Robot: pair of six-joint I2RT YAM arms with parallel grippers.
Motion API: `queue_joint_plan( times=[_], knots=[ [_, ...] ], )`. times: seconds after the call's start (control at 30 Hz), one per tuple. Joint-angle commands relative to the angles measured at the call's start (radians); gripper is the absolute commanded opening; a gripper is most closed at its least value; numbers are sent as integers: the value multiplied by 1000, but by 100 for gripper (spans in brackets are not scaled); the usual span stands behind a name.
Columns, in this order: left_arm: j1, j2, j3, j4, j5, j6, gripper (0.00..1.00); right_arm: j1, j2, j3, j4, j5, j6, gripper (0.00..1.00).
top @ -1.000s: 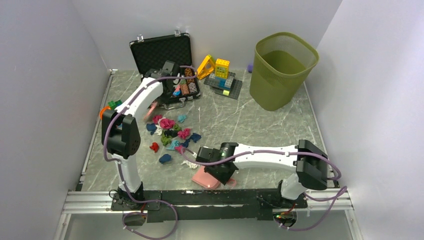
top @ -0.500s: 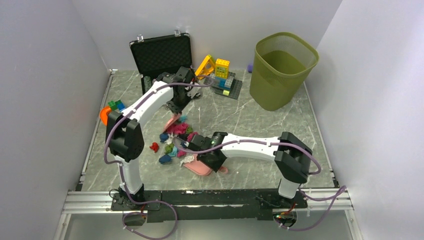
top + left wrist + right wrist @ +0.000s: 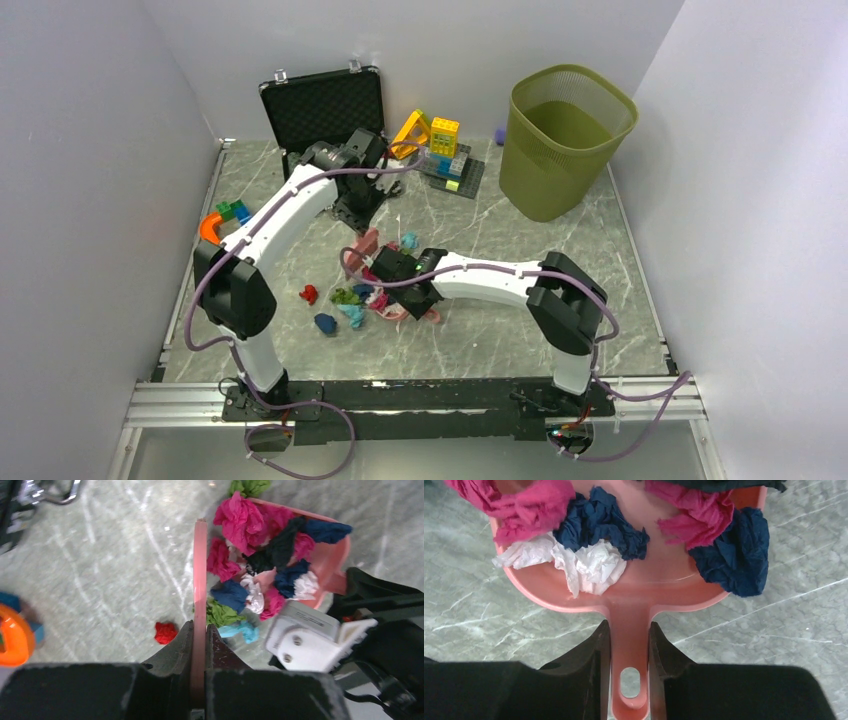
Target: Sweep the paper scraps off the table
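Pinching the narrow handle of a pink dustpan (image 3: 644, 587) with the right gripper (image 3: 629, 630), closed down to the width of that handle and pressed against both its sides. Carrying paper scraps (image 3: 599, 517) in the pan: pink, dark blue and white wads heaped toward the back wall, with one dark blue wad slumped over the right rim. Holding the pan low against the table (image 3: 774, 625); cannot tell whether touching it.

Clamping a thin pink sweeper blade (image 3: 200, 570) edge-on in the left gripper (image 3: 200, 632), almost fully closed, with only the blade's thickness between the fingers. Reaching with that blade alongside the open mouth of the dustpan, raised clear of the heap of pink, blue, black and white wads at the pan. Showing a green wad (image 3: 222, 614) and a teal wad (image 3: 242, 629) just beside the blade on its pan side, close to the fingers; inside the pan or merely at its lip, hard to tell. Showing a red scrap (image 3: 165, 632) alone on the marble on the blade's other side, and a dark blue scrap (image 3: 325, 323) near it, toward the arm bases in the top view.

Farther out: green waste bin (image 3: 565, 140) at the far right corner, open black case (image 3: 325, 110) against the back wall, building blocks (image 3: 445, 145) between them, orange piece (image 3: 210, 228) by the left wall.
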Motion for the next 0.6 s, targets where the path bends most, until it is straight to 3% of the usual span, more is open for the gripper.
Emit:
queue_joint_plan(
  times=[0.0,0.27,0.57],
  knots=[
    [16,-67,72,-35,-224,-77,0,20,-53,-47,70,78,-12,0],
    [94,-210,8,68,-274,-138,0,100,-294,-236,177,106,-7,0],
    [160,-340,-145,141,-277,-152,0,109,-393,-212,27,66,29,0]
  ],
)
